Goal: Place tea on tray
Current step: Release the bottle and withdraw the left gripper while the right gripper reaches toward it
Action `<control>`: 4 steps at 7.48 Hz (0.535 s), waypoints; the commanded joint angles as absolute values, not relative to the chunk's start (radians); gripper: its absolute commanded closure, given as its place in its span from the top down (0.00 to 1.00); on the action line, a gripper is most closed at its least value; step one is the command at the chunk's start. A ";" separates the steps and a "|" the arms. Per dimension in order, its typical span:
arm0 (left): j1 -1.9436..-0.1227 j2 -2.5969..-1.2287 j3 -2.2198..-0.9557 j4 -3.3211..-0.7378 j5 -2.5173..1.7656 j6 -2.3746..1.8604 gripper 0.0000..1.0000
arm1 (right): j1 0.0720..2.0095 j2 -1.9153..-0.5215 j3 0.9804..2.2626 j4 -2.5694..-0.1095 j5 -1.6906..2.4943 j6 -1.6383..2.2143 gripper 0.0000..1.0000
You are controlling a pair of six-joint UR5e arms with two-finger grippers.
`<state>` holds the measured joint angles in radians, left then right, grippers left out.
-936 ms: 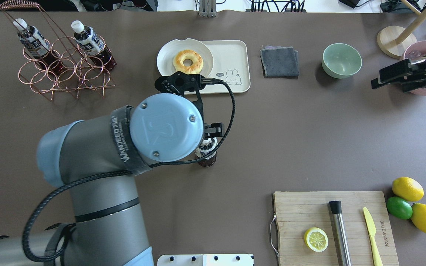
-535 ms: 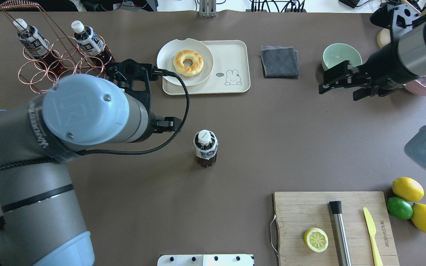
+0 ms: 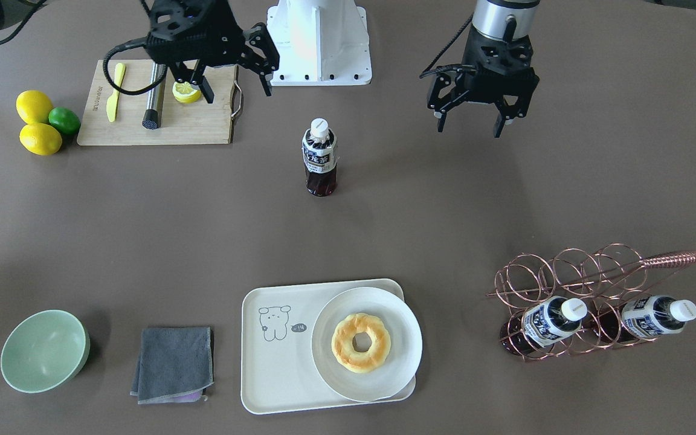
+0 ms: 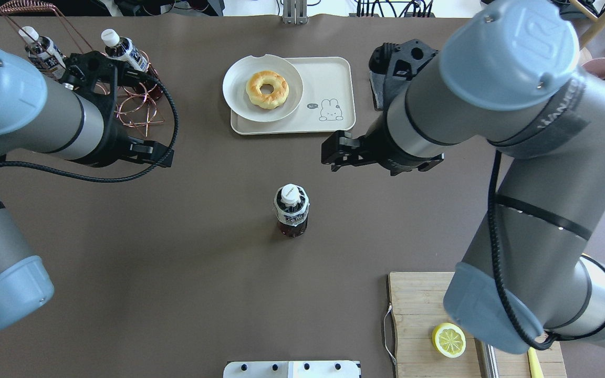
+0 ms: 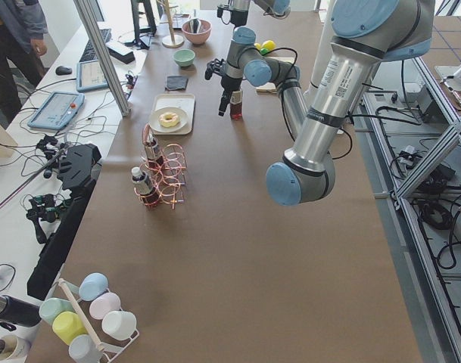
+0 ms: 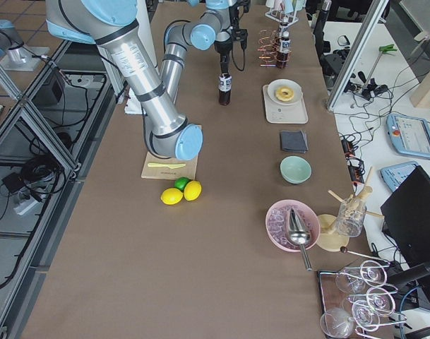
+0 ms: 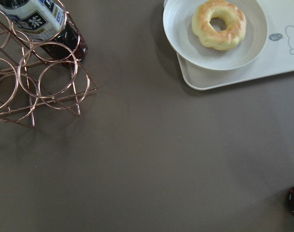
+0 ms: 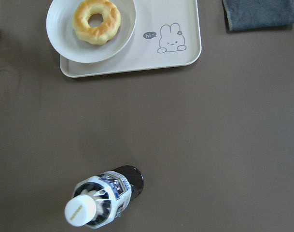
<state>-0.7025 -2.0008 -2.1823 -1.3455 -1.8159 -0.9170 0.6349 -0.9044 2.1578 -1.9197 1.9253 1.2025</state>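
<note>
The left hand [image 3: 469, 125] and right hand [image 3: 236, 90], both spread open, hang clear of the upright tea [image 3: 319, 158].

Three tea bottles [image 3: 320, 158], one tray [image 3: 275, 368], two lemons [image 3: 34, 106], one lime [image 3: 64, 120].

Brown desk [image 3: 505, 193], tea [image 3: 319, 158] upright at centre, tray [image 3: 275, 362] lower middle, cloth [image 3: 174, 364] and bowl [image 3: 45, 350] lower left, wire rack [image 3: 571, 272] lower right
</note>
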 commanded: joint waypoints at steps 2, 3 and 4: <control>-0.887 -1.734 -2.175 -1.586 -2.030 -0.717 0.98 | 0.459 -0.704 2.013 -1.991 1.744 1.312 1.00; -0.928 -1.691 -2.183 -1.588 -2.045 -0.689 0.98 | 0.422 -0.686 1.979 -1.991 1.689 1.327 0.98; -0.946 -1.677 -2.187 -1.588 -2.045 -0.689 0.98 | 0.385 -0.680 1.952 -1.979 1.648 1.324 0.97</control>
